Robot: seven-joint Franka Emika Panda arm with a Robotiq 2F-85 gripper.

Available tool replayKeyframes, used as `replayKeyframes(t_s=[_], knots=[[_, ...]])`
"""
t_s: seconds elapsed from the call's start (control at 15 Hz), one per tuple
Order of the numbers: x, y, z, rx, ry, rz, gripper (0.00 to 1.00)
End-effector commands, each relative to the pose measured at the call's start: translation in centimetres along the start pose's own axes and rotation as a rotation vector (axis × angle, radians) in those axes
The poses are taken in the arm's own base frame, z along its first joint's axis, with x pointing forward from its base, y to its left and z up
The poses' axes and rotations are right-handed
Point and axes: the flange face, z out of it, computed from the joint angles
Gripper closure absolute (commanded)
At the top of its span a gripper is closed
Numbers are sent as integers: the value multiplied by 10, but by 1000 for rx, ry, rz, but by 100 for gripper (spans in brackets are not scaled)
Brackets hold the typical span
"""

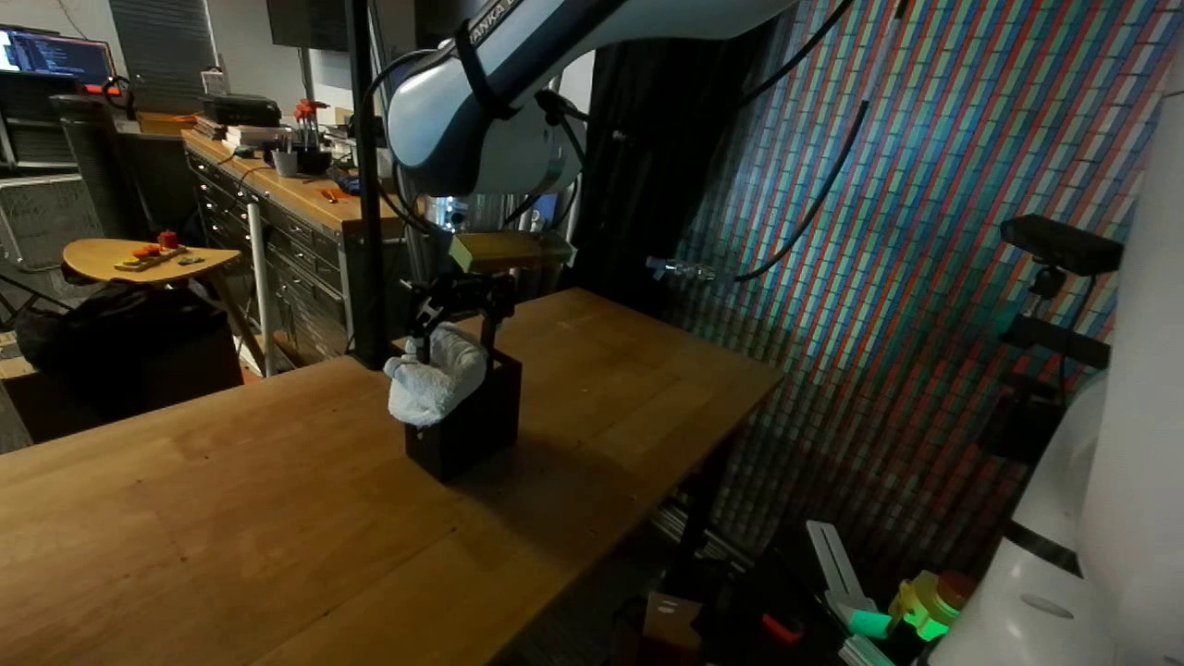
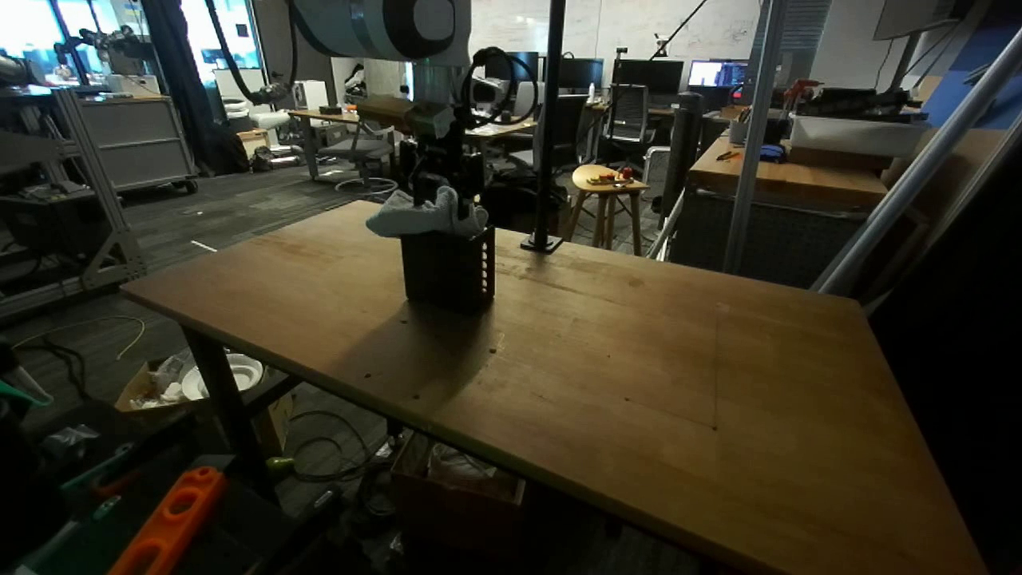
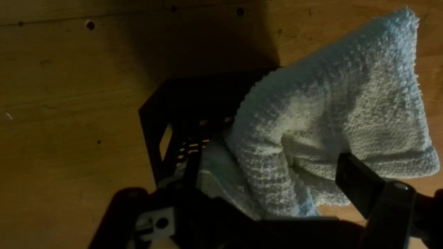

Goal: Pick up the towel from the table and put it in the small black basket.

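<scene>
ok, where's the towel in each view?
In an exterior view: towel, left of centre, just below mid-height.
In an exterior view: towel, left of centre, above mid-height.
Wrist view: towel, large, mostly right of centre.
Shared landmark: black basket, below the towel in both exterior views; showing left of it in the wrist view.

Beyond the end effector [image 2: 441, 204] I see dark floor [image 2: 259, 193], an office chair [image 2: 631, 116] and a pale wall [image 2: 722, 36], with bright windows [image 2: 30, 25] farther away. In an exterior view, past the end effector stand a drawered workbench [image 1: 301, 236] and a wooden stool [image 1: 88, 252], with a multicoloured brick-patterned wall [image 1: 934, 305] to one side. The light there is dim.
</scene>
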Motion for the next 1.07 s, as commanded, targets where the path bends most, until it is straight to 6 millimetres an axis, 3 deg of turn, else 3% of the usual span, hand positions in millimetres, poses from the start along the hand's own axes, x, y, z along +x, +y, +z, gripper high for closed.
replayKeyframes(t_s=[0.0,0.33,0.4,0.47,0.53,1.0], knots=[[-5,4,-30,-71,8,5,0],[-1,4,-60,-132,32,3,4],[1,2,-66,-136,39,1,20],[4,0,-69,-137,47,1,29],[6,-2,-72,-137,52,-4,29],[8,-12,-64,-118,56,-16,84]])
